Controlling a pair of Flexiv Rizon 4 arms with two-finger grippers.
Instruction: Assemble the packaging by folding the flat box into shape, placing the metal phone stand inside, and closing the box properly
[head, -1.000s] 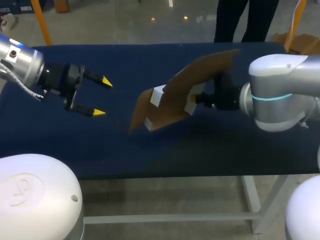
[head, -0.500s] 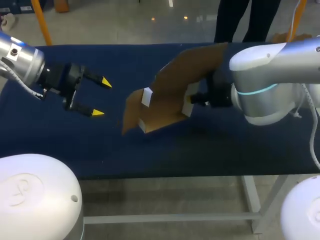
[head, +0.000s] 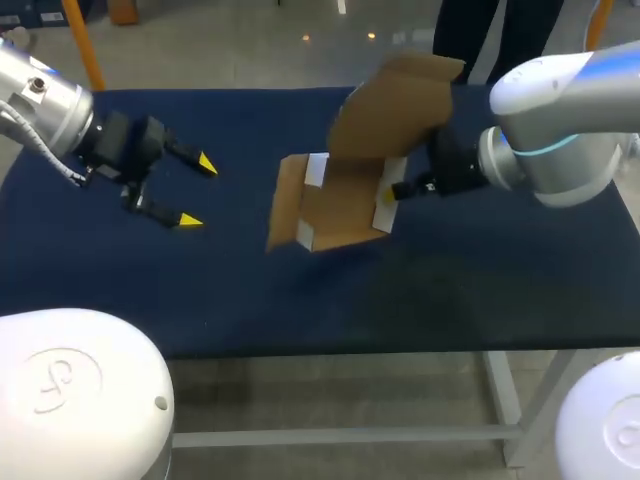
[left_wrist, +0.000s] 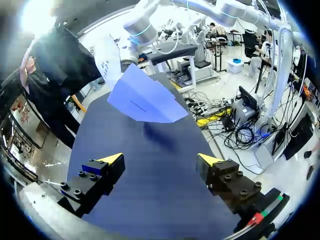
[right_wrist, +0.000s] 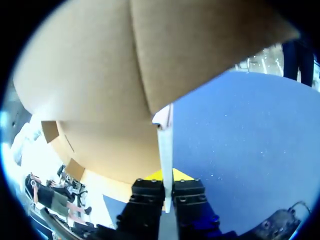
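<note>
Two sets of fingers show. The left fingers (head: 198, 192) (left_wrist: 161, 160) are spread wide with nothing between them, over the desk (head: 450, 280). The cardboard box (head: 345, 205) (left_wrist: 142, 97) is well ahead of them. The right fingers (head: 392, 193) (right_wrist: 165, 182) are pinched tight on a thin wall of that half-folded box. Its brown panels rise ahead of and above them, flaps open, over the desk.

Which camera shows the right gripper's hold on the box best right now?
Right wrist view: the right gripper pinches a thin wall of the cardboard box close up. The head view shows the whole box, with the grip partly hidden behind it. The left wrist view shows the box, far ahead.
</note>
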